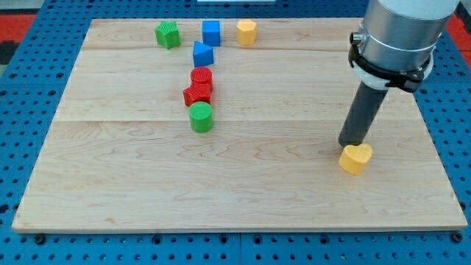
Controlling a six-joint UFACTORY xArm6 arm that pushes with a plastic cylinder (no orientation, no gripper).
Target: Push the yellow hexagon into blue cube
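The yellow hexagon [246, 32] lies near the view's top edge of the wooden board, just right of the blue cube [211, 32], with a small gap between them. My tip [349, 143] is far from both, at the lower right of the board. It rests against the upper left side of a yellow heart-shaped block [355, 158].
A green star-like block [168, 34] lies left of the blue cube. A second blue block [202, 53] sits just below the cube. Under it lie a red cylinder [202, 76], a red star-like block [196, 93] and a green cylinder [201, 116]. The board [110, 169] rests on a blue pegboard.
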